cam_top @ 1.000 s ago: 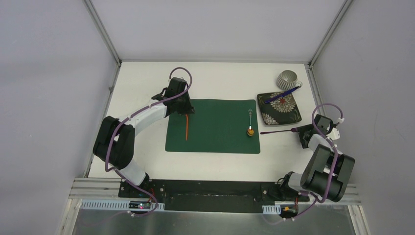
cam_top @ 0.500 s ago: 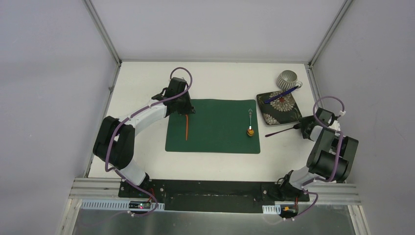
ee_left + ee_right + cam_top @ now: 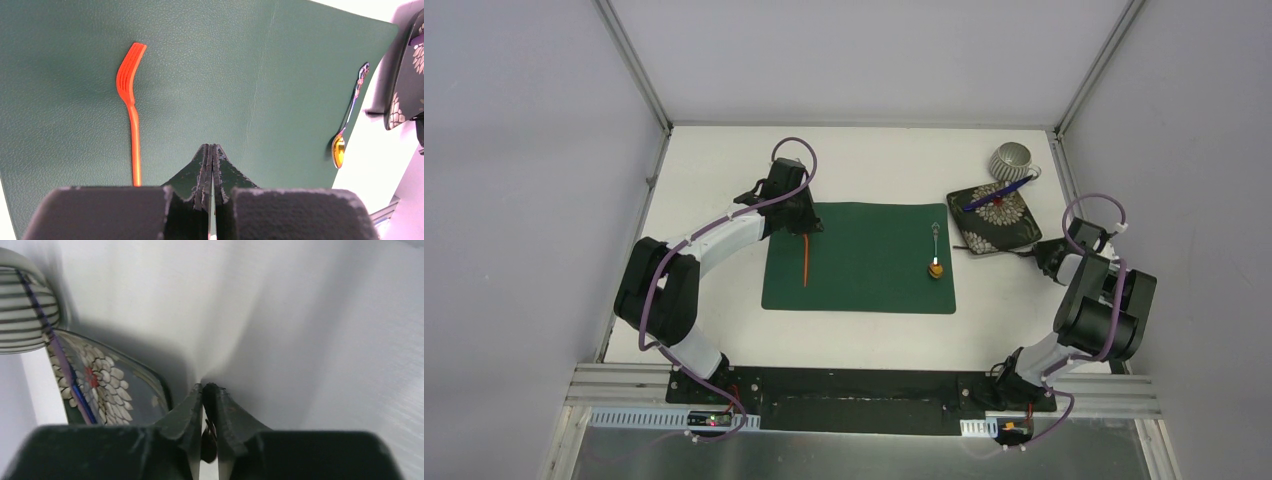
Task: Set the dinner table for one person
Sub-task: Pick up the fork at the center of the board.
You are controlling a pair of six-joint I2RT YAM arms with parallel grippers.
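Note:
The white dinner table (image 3: 864, 160) carries a dark green placemat (image 3: 859, 258). An orange fork (image 3: 806, 260) lies along its left side and a spoon with an orange bowl (image 3: 936, 262) lies near its right edge. My left gripper (image 3: 801, 228) hovers over the mat's far left corner, shut and empty (image 3: 212, 147), with the fork (image 3: 131, 90) to its left. My right gripper (image 3: 1036, 255) sits by the near right corner of the patterned plate (image 3: 996, 222). Its jaws (image 3: 203, 387) are shut on a dark purple utensil (image 3: 209, 437) that reaches left along the plate's near edge.
A ribbed grey cup (image 3: 1012, 162) stands behind the plate. A blue utensil (image 3: 996, 195) leans from the plate to the cup. The right frame post (image 3: 1064, 190) and side wall are close to my right arm. The spoon (image 3: 350, 115) shows at the mat's right edge.
My right gripper has moved away from me toward the plate, carrying the dark utensil, and its jaws have narrowed on it. The left arm has not moved.

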